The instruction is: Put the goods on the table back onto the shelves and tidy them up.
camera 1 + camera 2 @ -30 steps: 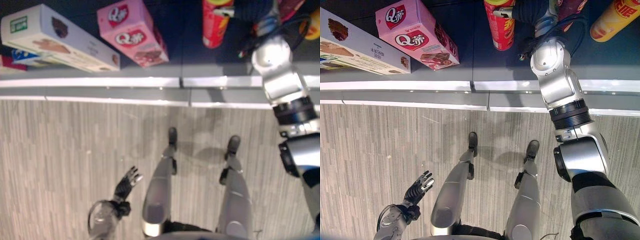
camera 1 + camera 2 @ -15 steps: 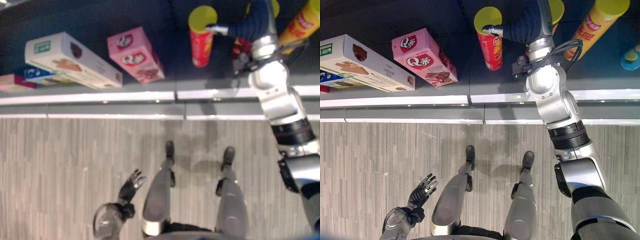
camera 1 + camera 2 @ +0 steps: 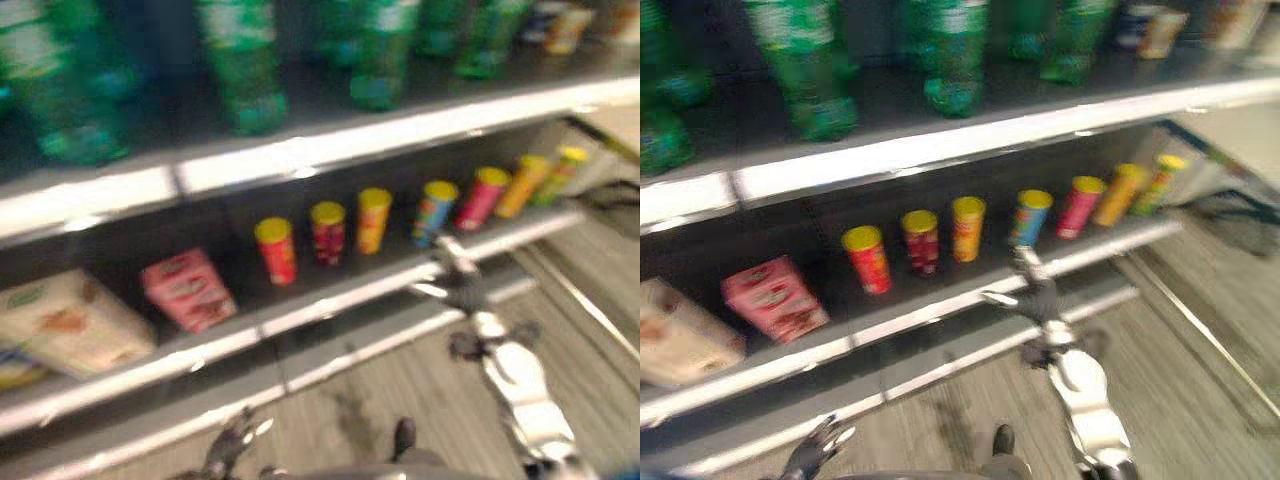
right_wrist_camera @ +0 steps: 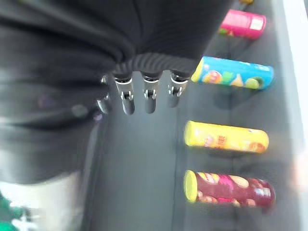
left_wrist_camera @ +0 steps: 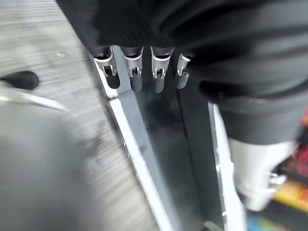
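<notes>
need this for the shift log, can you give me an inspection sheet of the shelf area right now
surface: dark lower shelf with a pale front edge, upper shelf above it
job's things: row of upright snack cans on the lower shelf; pink box and pale box to their left
clutter: green bottles on the upper shelf
hands: right hand empty, fingers straight, in front of the cans; left hand empty, fingers straight, low over the floor
cables: nothing seen
surroundings: grey striped floor; metal frame at the far right, too blurred to identify
</notes>
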Robot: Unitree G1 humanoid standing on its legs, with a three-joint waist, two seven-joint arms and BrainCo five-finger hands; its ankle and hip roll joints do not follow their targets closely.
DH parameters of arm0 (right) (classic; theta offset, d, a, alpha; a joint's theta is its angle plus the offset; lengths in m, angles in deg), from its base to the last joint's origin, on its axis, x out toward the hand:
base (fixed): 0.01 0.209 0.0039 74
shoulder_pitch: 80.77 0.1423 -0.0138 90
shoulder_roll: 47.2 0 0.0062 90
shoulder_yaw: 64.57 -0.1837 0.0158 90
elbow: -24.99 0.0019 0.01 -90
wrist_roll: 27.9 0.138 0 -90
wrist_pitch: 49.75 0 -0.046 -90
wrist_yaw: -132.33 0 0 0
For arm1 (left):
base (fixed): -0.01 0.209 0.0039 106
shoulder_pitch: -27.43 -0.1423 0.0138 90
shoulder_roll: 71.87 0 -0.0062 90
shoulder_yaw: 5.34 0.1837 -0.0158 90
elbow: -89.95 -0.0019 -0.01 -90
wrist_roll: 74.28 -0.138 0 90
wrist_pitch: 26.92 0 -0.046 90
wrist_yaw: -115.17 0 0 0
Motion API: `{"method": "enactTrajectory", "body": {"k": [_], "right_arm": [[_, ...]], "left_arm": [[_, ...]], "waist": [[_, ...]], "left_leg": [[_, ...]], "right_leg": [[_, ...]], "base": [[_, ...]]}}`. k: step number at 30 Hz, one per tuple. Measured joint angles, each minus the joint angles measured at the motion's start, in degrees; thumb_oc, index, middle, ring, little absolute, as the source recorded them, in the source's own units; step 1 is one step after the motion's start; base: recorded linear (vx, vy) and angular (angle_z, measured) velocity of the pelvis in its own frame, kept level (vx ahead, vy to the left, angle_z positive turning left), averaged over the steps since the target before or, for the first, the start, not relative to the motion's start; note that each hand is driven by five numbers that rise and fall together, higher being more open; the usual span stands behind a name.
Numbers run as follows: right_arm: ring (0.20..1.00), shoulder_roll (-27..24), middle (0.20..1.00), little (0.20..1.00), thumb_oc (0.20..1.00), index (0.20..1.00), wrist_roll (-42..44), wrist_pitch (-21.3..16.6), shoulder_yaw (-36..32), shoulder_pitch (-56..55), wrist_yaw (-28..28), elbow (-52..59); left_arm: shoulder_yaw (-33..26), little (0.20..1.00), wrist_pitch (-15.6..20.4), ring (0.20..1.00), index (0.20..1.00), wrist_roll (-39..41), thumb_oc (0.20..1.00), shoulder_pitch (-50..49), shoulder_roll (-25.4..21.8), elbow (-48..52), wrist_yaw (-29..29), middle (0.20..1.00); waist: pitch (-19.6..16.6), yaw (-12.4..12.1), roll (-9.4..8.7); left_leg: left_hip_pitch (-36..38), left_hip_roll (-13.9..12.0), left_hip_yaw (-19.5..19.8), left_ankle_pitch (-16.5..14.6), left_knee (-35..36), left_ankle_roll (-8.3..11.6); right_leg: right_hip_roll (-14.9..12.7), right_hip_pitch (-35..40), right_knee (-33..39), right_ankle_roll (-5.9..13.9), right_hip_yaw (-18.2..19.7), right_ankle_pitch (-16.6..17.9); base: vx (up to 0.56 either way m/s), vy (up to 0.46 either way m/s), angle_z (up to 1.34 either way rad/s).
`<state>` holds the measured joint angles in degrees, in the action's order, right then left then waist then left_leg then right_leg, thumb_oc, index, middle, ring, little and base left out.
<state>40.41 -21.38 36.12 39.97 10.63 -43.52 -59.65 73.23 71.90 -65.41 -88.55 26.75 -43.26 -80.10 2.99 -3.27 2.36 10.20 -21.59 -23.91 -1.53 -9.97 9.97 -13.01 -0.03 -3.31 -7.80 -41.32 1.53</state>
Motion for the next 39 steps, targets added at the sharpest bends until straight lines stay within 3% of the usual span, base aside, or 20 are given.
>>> {"method": "enactTrajectory", "body": {"k": [1,2,3,4,5,8,11,12,13,14,15,16,19,23,27,29,30,33,36,39], "right_arm": [[1.0,-6.5,1.0,1.0,1.0,1.0,0.4,0.1,-5.2,-1.7,0.2,1.6],[1.0,-9.8,1.0,1.0,1.0,1.0,0.4,1.2,-10.4,-2.0,0.1,0.6],[1.0,-9.3,1.0,1.0,1.0,1.0,0.5,1.3,-12.8,-2.0,-0.3,0.8],[1.0,-9.9,1.0,1.0,1.0,1.0,0.8,1.4,-13.6,-2.0,-0.2,0.0],[1.0,-10.1,1.0,1.0,1.0,1.0,1.4,2.3,-13.4,-2.1,-0.2,-0.9],[1.0,-10.5,1.0,1.0,1.0,1.0,1.4,3.7,-13.1,-1.5,-0.8,-0.9],[1.0,-9.3,1.0,1.0,1.0,1.0,1.4,3.8,-11.2,1.0,-1.2,-2.2],[1.0,-8.7,1.0,1.0,1.0,1.0,1.3,3.9,-10.7,1.8,-1.7,-2.6],[1.0,-8.0,1.0,1.0,1.0,1.0,1.3,3.7,-10.2,2.9,-1.7,-2.5],[1.0,-7.6,1.0,1.0,1.0,1.0,1.3,3.6,-10.5,3.4,-1.8,-2.6],[1.0,-7.2,1.0,1.0,1.0,1.0,1.4,3.9,-13.4,5.0,-2.4,-3.7],[1.0,-6.2,1.0,1.0,1.0,1.0,1.3,4.9,-12.8,4.2,-2.9,-4.7],[1.0,-0.8,1.0,1.0,1.0,1.0,1.4,4.4,-19.9,-1.8,-2.4,-2.7],[1.0,1.0,1.0,1.0,1.0,1.0,1.3,4.5,-22.2,-3.7,-2.5,-2.5],[1.0,2.5,1.0,1.0,1.0,1.0,1.3,4.5,-22.3,-9.1,-2.6,-2.9],[1.0,2.3,1.0,1.0,1.0,1.0,1.3,4.5,-22.2,-6.0,-2.8,-7.1],[1.0,2.0,1.0,1.0,1.0,1.0,1.3,4.6,-22.8,-6.3,-3.3,-9.0],[1.0,1.3,1.0,1.0,1.0,1.0,0.7,4.5,-22.3,-0.8,-4.0,-11.6],[1.0,2.4,1.0,1.0,1.0,1.0,0.5,3.6,-21.9,3.6,-4.0,-11.7],[1.0,2.1,1.0,1.0,1.0,1.0,0.3,3.7,-21.5,3.5,-3.9,-11.6]], "left_arm": [[-4.4,1.0,0.1,1.0,1.0,0.0,1.0,3.1,0.7,-1.7,0.1,1.0],[-4.0,1.0,0.3,1.0,1.0,0.0,1.0,5.5,2.9,-2.0,0.0,1.0],[-3.1,1.0,0.8,1.0,1.0,0.0,1.0,6.4,3.0,-1.4,-0.3,1.0],[-2.5,1.0,0.5,1.0,1.0,0.0,1.0,7.5,3.4,-3.3,0.0,1.0],[-0.3,1.0,0.1,1.0,1.0,-0.1,1.0,8.6,4.2,-3.3,-0.5,1.0],[0.8,1.0,-0.1,1.0,1.0,0.0,1.0,10.5,7.2,-2.4,-0.4,1.0],[1.1,1.0,-0.1,1.0,1.0,-0.1,1.0,12.1,5.9,-1.7,-0.2,1.0],[0.3,1.0,-0.1,1.0,1.0,-0.1,1.0,12.8,5.3,-0.5,0.1,1.0],[0.5,1.0,0.2,1.0,1.0,0.0,1.0,12.6,4.4,0.7,0.5,1.0],[0.6,1.0,0.1,1.0,1.0,0.3,1.0,12.7,4.1,1.1,0.6,1.0],[0.2,1.0,0.0,1.0,1.0,0.4,1.0,14.8,4.9,1.7,1.2,1.0],[0.1,1.0,-0.3,1.0,1.0,0.5,1.0,14.3,3.6,1.8,1.7,1.0],[-2.3,1.0,-0.3,1.0,1.0,0.7,1.0,14.1,1.9,1.9,2.0,1.0],[2.2,1.0,-1.3,1.0,1.0,0.7,1.0,13.8,2.9,0.0,2.1,1.0],[2.3,1.0,-1.2,1.0,1.0,0.7,1.0,13.6,2.1,-0.6,2.1,1.0],[1.7,1.0,-1.3,1.0,1.0,0.5,1.0,13.4,1.4,-2.5,2.2,1.0],[1.1,1.0,-1.2,1.0,1.0,0.4,1.0,13.5,1.1,-2.9,2.2,1.0],[0.0,1.0,-0.7,1.0,1.0,-0.1,1.0,12.2,0.0,-4.8,2.4,1.0],[0.1,1.0,-0.7,1.0,1.0,-0.6,1.0,10.8,-0.9,-5.4,2.6,1.0],[0.1,1.0,-0.6,1.0,1.0,-1.0,1.0,9.3,1.0,-5.3,2.6,1.0]], "waist": [[-2.2,2.3,-2.98],[-1.9,3.0,-1.18],[-1.9,3.8,-2.77],[-2.0,4.6,-1.41],[-1.4,5.2,-1.6],[1.9,5.9,-2.02],[4.2,4.3,-5.47],[5.2,3.5,-7.59],[6.0,0.9,-9.42],[6.4,-0.5,-9.98],[10.2,-1.5,-3.91],[10.7,-2.4,-4.18],[8.1,-0.9,-7.36],[7.0,2.7,-3.3],[6.9,3.9,-4.48],[7.3,4.2,-3.95],[7.3,4.2,-2.83],[5.5,-2.7,-2.99],[4.3,-7.0,-6.3],[3.6,-7.9,-6.06]], "left_leg": [[1.0,0.9,1.6,1.3,3.1,2.16],[1.8,-1.0,1.2,2.4,4.6,1.42],[1.9,-1.0,1.3,3.5,5.2,0.11],[2.3,-2.7,1.9,5.3,6.6,-0.03],[3.3,-3.2,0.7,12.1,8.7,-1.58],[1.4,-2.3,2.8,16.7,1.3,-0.76],[-2.4,4.9,15.0,4.9,-2.8,3.58],[-2.9,10.8,19.4,0.3,0.1,1.27],[-3.2,16.9,22.3,-2.2,3.4,-3.32],[-3.3,19.7,23.8,-3.4,5.0,-5.16],[-6.0,20.3,26.4,-1.5,11.6,-11.09],[-4.8,18.6,23.1,-0.8,10.5,-11.16],[-5.6,16.9,22.7,-1.2,11.5,-8.19],[-3.2,17.0,20.1,2.0,15.0,-6.4],[-1.2,19.1,15.6,1.3,14.9,-7.88],[-2.4,17.5,12.2,0.7,14.1,-10.86],[-2.5,16.3,12.1,1.5,14.1,-11.57],[-4.6,13.5,7.9,3.9,13.8,-11.46],[-7.6,15.0,6.4,6.5,13.5,-9.05],[-8.7,15.4,8.6,8.0,15.1,-6.18]], "right_leg": [[-2.2,1.7,-5.8,11.04,12.7,2.9],[-2.2,-4.3,-15.6,12.56,15.9,-4.7],[-0.8,-5.7,-11.3,13.21,17.0,-5.0],[1.3,-4.8,-10.5,14.24,17.1,-3.6],[3.4,-4.7,-9.7,12.52,17.2,-3.4],[5.0,-4.0,-8.1,9.91,20.3,-3.0],[6.3,-3.2,-0.7,8.92,27.0,0.3],[6.7,-2.8,3.3,8.72,31.1,4.8],[7.5,-3.0,7.7,11.05,36.8,7.0],[8.0,-3.6,9.0,12.56,39.8,8.0],[13.5,-4.1,4.2,10.58,36.1,3.9],[12.8,-5.1,-5.3,7.38,34.7,1.3],[10.8,1.8,2.0,10.3,35.4,-2.1],[11.0,3.0,7.2,10.17,36.4,3.3],[10.2,2.2,7.1,11.73,37.9,6.9],[10.6,0.5,8.5,15.37,37.2,12.4],[10.4,0.8,4.4,10.71,34.0,6.9],[6.4,2.5,-14.8,13.52,30.2,-3.4],[2.8,11.9,-0.2,15.39,29.4,-3.1],[4.6,12.3,7.7,15.45,29.9,-3.5]], "base": [[0.14,-0.381,-0.76],[0.08,-0.313,0.44],[0.07,-0.401,0.19],[0.04,-0.332,-0.13],[0.05,-0.327,-0.16],[0.01,-0.246,-0.57],[0.0,-0.191,-1.35],[0.0,-0.079,-1.63],[0.01,-0.03,-1.95],[0.04,0.081,-2.74],[0.01,0.129,-2.42],[0.01,0.129,-1.92],[-0.01,0.186,-0.07],[-0.02,0.208,-0.33],[-0.13,0.127,-0.68],[-0.16,0.026,-0.87],[-0.21,-0.002,-0.28],[-0.16,-0.05,-0.52],[-0.1,-0.08,-0.59],[-0.03,-0.069,-0.73]]}}
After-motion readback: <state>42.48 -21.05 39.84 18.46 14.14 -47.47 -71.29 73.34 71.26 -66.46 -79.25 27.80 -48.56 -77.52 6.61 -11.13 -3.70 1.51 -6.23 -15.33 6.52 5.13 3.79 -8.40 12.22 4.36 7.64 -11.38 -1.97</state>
